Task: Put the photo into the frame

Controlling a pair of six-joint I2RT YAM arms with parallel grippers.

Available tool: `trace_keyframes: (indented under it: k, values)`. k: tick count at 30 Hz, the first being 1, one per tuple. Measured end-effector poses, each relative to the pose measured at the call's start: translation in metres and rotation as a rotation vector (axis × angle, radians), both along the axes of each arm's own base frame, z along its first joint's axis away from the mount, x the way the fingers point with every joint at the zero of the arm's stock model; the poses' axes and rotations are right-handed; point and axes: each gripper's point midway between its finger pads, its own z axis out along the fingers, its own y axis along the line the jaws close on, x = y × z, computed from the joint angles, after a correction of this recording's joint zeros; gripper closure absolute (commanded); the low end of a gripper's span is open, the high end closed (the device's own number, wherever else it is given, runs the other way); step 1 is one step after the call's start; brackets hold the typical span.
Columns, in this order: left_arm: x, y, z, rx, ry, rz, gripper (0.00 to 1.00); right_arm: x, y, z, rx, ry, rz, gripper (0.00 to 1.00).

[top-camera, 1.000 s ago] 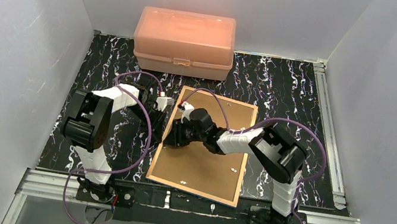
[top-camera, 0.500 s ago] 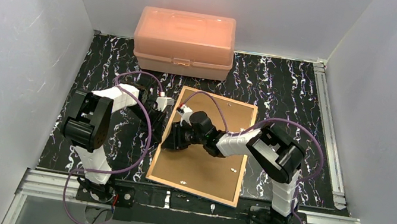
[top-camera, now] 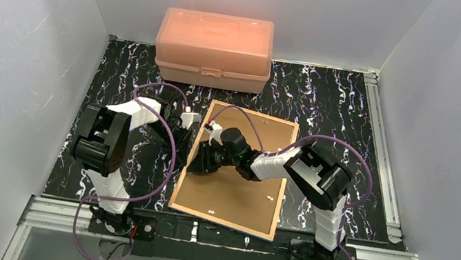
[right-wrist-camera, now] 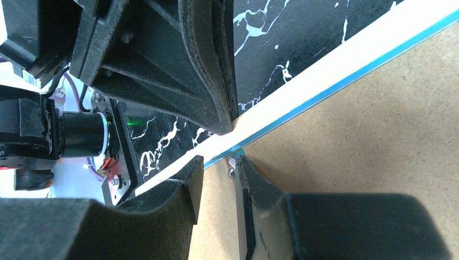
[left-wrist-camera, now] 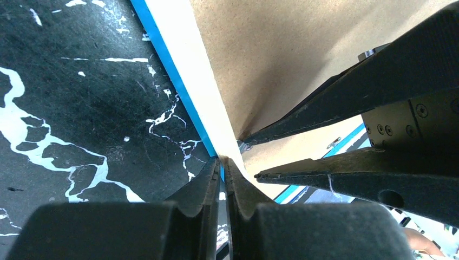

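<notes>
Frame lies back-up; closed left gripper touches its edge; right gripper, narrowly parted, straddles a clip.

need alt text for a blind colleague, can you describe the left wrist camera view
The left gripper, nearly closed, appears to pinch the edge of the frame, whose brown backing faces up. The right gripper reaches in from the right, jaws apart, at the same edge. The black marbled table fills the left.
</notes>
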Motion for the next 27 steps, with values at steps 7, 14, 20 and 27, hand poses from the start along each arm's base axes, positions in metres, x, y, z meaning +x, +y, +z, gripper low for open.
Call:
trace_keyframes:
  k: [7, 14, 20, 27]
  values:
    - [-0.0003, 0.0019, -0.0001, 0.004, 0.004, 0.005, 0.95, -0.0005, 0.0026, -0.0001, -0.008, -0.007, 0.04, 0.64]
    - [-0.0009, 0.0038, -0.0002, 0.01, 0.01, 0.009, 0.96, -0.0009, 0.0038, -0.0017, -0.006, -0.015, 0.061, 0.65]
    - [-0.001, 0.0041, -0.0002, 0.01, 0.009, 0.007, 0.97, -0.0006, 0.0046, -0.0015, -0.018, -0.03, 0.081, 0.67]
    - [-0.0012, 0.005, 0.0, 0.015, 0.01, 0.005, 0.99, -0.0013, 0.0053, -0.0016, -0.024, -0.063, 0.11, 0.69]
